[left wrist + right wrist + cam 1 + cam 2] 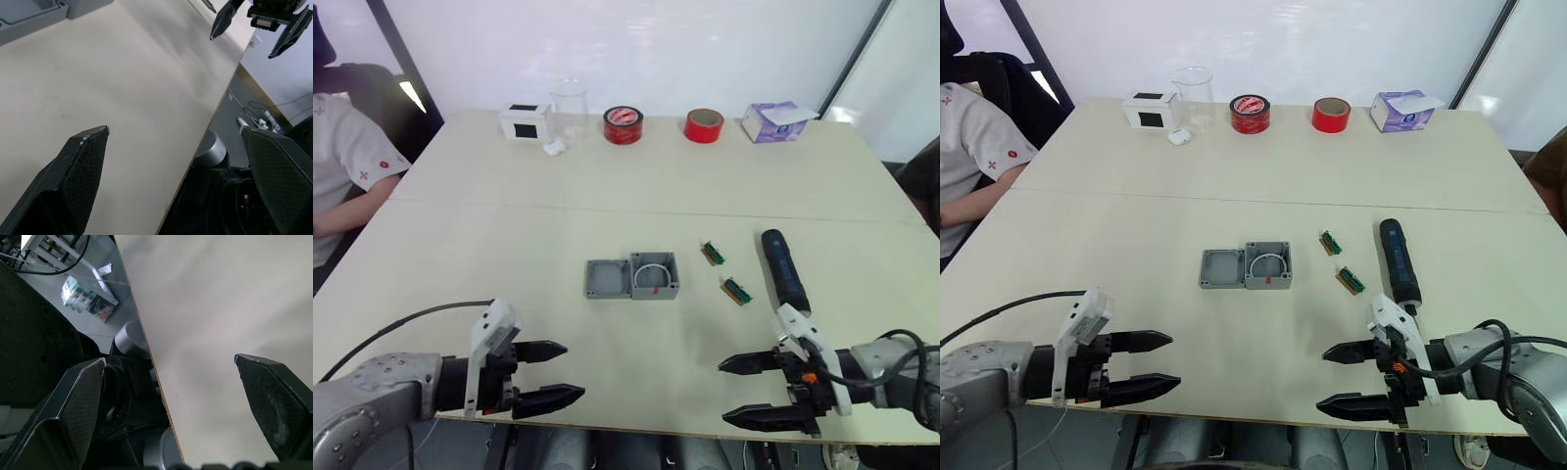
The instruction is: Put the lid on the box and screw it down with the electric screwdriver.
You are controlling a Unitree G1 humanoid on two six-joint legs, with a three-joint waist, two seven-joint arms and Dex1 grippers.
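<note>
Fingers spread, both grippers empty; one lid (607, 278), one box (654, 275), one electric screwdriver (784, 269).

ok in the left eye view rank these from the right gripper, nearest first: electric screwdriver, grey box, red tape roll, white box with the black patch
From the right gripper, open at the table's near edge:
1. Electric screwdriver, just beyond it on the right.
2. Grey box, mid-table, towards the left arm's side.
3. Red tape roll, at the far edge.
4. White box with the black patch, far edge, left.
</note>
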